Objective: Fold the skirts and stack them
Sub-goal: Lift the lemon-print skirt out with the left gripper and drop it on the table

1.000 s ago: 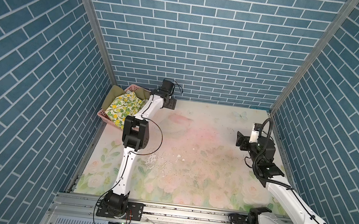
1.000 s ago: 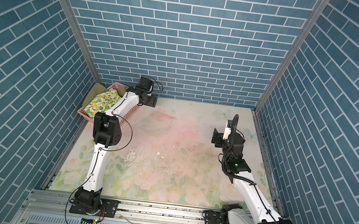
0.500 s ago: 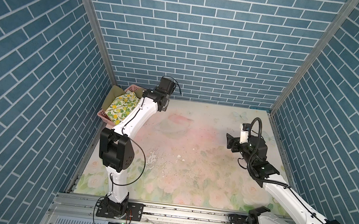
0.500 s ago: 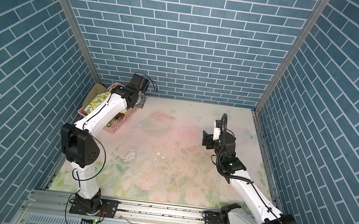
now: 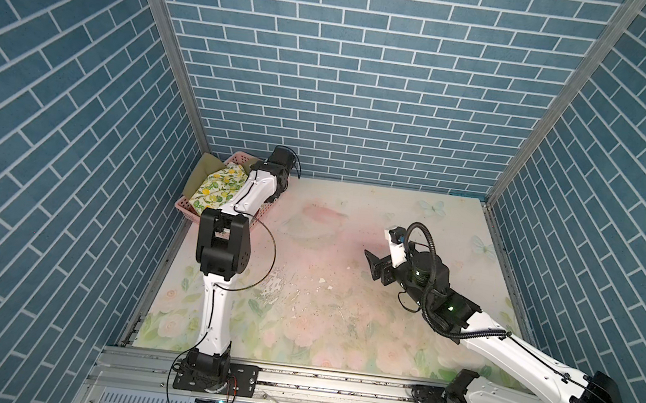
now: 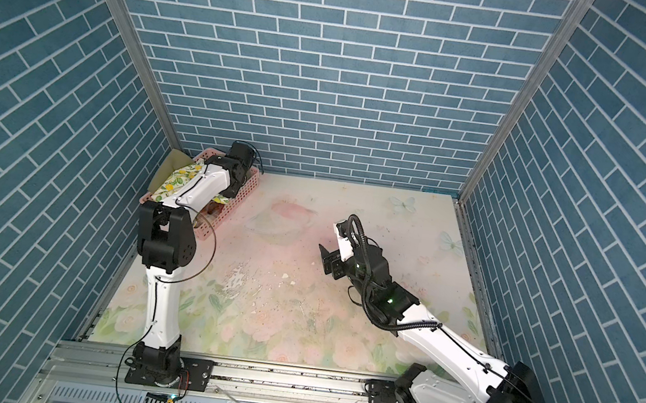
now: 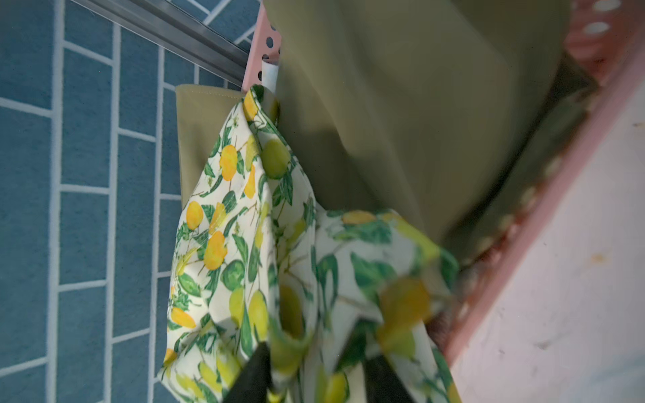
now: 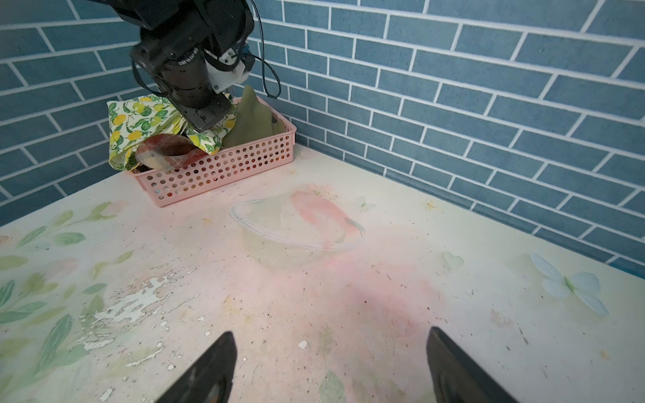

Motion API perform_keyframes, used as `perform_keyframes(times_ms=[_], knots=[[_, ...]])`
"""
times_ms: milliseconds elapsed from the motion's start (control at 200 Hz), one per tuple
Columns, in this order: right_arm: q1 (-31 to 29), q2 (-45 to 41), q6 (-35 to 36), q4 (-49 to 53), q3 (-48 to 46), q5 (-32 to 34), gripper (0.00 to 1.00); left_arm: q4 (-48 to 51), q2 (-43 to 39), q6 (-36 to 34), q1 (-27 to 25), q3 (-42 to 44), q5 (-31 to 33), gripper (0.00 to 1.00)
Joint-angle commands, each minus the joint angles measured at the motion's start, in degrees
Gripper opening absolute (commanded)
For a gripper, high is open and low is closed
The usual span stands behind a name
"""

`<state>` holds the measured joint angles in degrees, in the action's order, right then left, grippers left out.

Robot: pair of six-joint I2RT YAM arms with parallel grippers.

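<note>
Nearest, the right gripper (image 8: 331,335) hangs over the bare table (image 8: 488,314), jaws spread wide and holding nothing; in both top views it sits right of centre, well apart from the cloth. The table's middle carries no skirt, so no fold or stack is begun.

Farther back, in the left rear corner, stands the basket (image 8: 223,167) with the visible skirts. The plaid skirt (image 8: 167,150) bulges at its near end. The lemon skirt (image 7: 223,244) drapes over it and spills across the rim toward the wall. The olive skirt (image 7: 401,122) rises at the far end. What lies beneath is hidden.

The left gripper (image 7: 316,359) reaches down into the basket, its jaws pinching a bunched fold of the lemon skirt.

Likely faults: the pinch holds only a small fold, which may slip on lifting. The lemon skirt overlaps both neighbours, so a pull may drag either one out. The basket looks light, and cloth catching its rim could tip or slide it.
</note>
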<state>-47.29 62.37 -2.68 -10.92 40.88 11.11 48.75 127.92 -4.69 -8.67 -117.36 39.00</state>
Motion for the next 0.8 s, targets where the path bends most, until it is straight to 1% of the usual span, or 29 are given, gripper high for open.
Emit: perform_keyframes(times_ms=[0, 110, 185, 240, 290, 355, 450, 505, 555, 595, 660, 720, 780, 795], knots=[[-0.6, -1.1, 1.4, 0.4, 2.6, 5.4, 0.84, 3.1, -1.2, 1.6, 0.1, -6.4, 0.3, 0.00], [-0.6, -3.2, -0.1, -1.4, 1.3, 10.5, 0.84, 0.1, -7.3, 0.7, -2.4, -6.0, -1.1, 0.00], [-0.5, -4.3, -1.2, -1.3, 1.3, 15.2, 0.84, 2.3, -9.7, 0.7, -4.8, -8.7, -3.2, 0.00], [-0.3, -4.8, -2.6, -0.3, 1.9, 20.0, 0.84, 4.4, -11.2, 0.8, -7.0, -10.6, -4.9, 0.00], [0.3, -5.0, -4.6, 2.1, 3.1, 24.2, 0.84, 6.4, -12.4, 1.5, -9.5, -12.2, -5.7, 0.00], [1.9, -5.5, -7.2, 5.4, 4.3, 27.1, 0.84, 7.8, -14.3, 2.3, -13.2, -13.2, -7.6, 0.00], [5.8, -7.4, -11.0, 9.0, 4.8, 27.7, 0.84, 8.1, -17.1, 2.5, -19.8, -14.0, -8.6, 0.00], [8.5, -9.1, -13.3, 11.3, 4.9, 27.0, 0.84, 8.2, -18.4, 3.6, -23.6, -14.5, -11.2, 0.00], [10.9, -10.9, -15.1, 13.1, 4.7, 26.2, 0.84, 8.1, -19.5, 4.8, -26.6, -14.6, -15.2, 0.00], [12.7, -12.3, -16.2, 15.0, 4.7, 25.7, 0.84, 8.0, -20.5, 6.1, -28.9, -14.0, -17.2, 0.00], [14.7, -14.0, -17.3, 17.5, 4.8, 25.7, 0.84, 5.0, -22.7, 7.9, -30.9, -10.4, -21.0, 0.00], [16.0, -15.2, -17.7, 19.2, 4.7, 25.2, 0.84, 0.8, -25.3, 10.4, -31.0, -4.6, -25.3, 0.00], [16.9, -16.1, -17.9, 20.5, 4.5, 24.7, 0.84, -3.4, -27.0, 11.7, -30.5, 2.1, -25.9, 0.00], [17.0, -16.3, -17.8, 20.7, 4.4, 24.4, 0.84, -4.2, -27.0, 12.0, -30.0, 3.3, -25.9, 0.03]])
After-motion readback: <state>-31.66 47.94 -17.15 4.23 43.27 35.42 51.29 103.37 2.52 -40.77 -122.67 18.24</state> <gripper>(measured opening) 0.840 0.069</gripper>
